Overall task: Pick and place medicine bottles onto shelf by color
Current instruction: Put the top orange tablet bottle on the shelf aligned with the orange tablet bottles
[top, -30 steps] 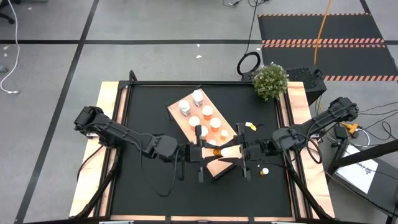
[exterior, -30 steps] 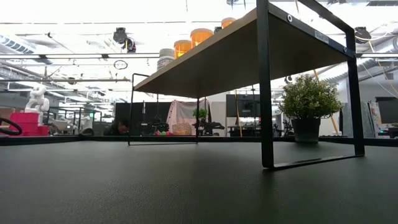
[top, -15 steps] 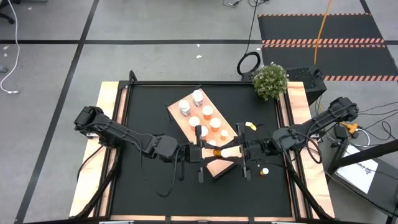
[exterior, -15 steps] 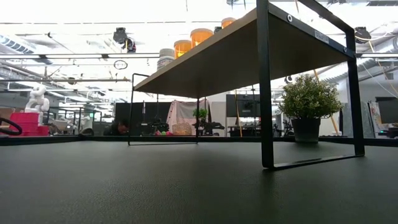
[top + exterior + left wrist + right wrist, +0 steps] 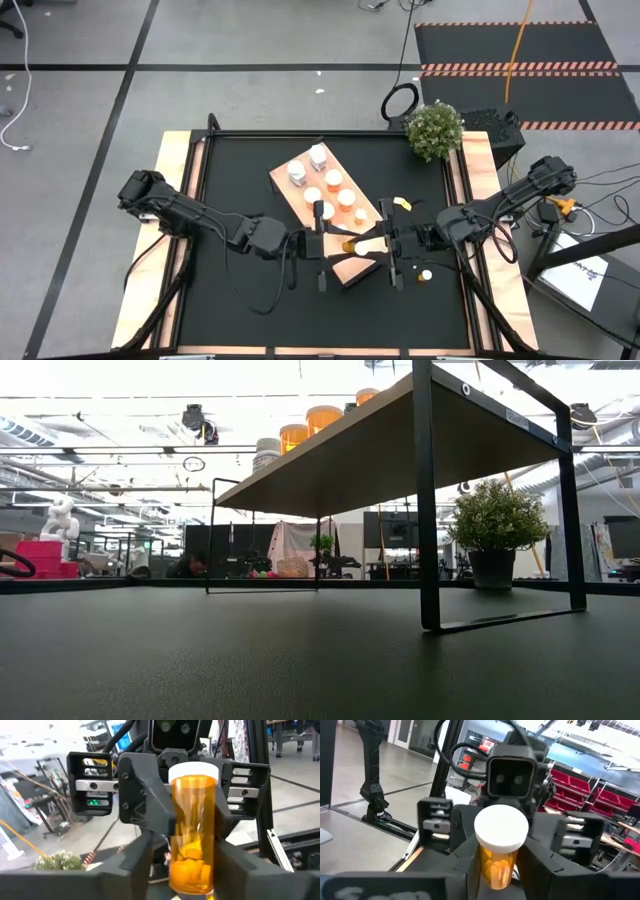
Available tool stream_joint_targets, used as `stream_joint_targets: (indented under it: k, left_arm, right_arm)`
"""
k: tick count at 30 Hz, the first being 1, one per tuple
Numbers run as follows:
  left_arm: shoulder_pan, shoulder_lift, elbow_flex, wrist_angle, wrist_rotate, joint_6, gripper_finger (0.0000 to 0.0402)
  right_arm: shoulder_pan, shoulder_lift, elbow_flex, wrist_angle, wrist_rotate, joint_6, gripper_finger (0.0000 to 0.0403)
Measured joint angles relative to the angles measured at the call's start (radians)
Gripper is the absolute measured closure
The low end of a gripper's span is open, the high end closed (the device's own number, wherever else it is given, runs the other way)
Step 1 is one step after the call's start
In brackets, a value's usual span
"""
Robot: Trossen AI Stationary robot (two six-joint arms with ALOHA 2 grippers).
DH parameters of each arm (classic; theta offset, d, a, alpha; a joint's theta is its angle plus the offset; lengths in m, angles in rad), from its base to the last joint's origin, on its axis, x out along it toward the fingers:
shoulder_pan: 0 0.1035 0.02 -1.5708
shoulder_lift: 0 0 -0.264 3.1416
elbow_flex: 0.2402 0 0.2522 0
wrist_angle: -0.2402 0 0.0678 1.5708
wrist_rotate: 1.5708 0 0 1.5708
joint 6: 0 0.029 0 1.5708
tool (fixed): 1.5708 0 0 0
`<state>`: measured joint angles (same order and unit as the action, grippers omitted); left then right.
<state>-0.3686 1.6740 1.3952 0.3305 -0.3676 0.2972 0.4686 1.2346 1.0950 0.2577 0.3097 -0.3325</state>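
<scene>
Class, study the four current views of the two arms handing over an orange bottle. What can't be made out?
- Shelf top: low view, seen from beneath; only bottle tops show.
- Small item on table: high view, too small.

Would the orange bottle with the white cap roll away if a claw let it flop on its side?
Probably. The orange bottle is a smooth round tube, so it would likely roll. It looks stiff, not squishy. Only a few pills show at its bottom, so it is probably light and easy to tip.
</scene>
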Motion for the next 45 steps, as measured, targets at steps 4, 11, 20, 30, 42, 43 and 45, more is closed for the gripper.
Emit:
stream_joint_targets:
  k: [4, 11, 20, 30, 42, 43, 45]
  left_arm:
    - [-0.002, -0.047, 0.002, -0.103, 0.003, -0.061, 0.0159]
    - [-0.008, -0.157, 0.003, -0.353, 0.008, -0.205, 0.0082]
    - [-0.005, -0.172, 0.003, -0.445, -0.028, -0.242, 0.0109]
    - [0.055, -0.158, 0.08, -0.584, -0.001, -0.333, 0.0141]
    - [0.086, -0.007, 0.214, -0.711, 0.062, -0.27, 0.0109]
    - [0.086, -0.005, 0.214, -0.696, 0.052, -0.268, 0.0111]
    - [0.091, -0.01, 0.215, -0.678, 0.046, -0.267, 0.0119]
  right_arm:
    - [0.0, 0.0, 0.0, -0.006, 0.0, 0.028, 0.0299]
    - [-0.025, 0.0, 0.0, -0.089, 0.061, 0.18, 0.0299]
    - [-0.133, 0.0, 0.007, -0.281, 0.052, 0.366, 0.0298]
    - [-0.188, 0.0, 0.007, -0.418, -0.132, 0.507, 0.0298]
    - [-0.188, 0.0, 0.007, -0.463, -0.187, 0.512, 0.0298]
    - [-0.188, 0.0, 0.007, -0.471, -0.185, 0.511, 0.0298]
    - [-0.188, 0.0, 0.007, -0.472, -0.185, 0.506, 0.0298]
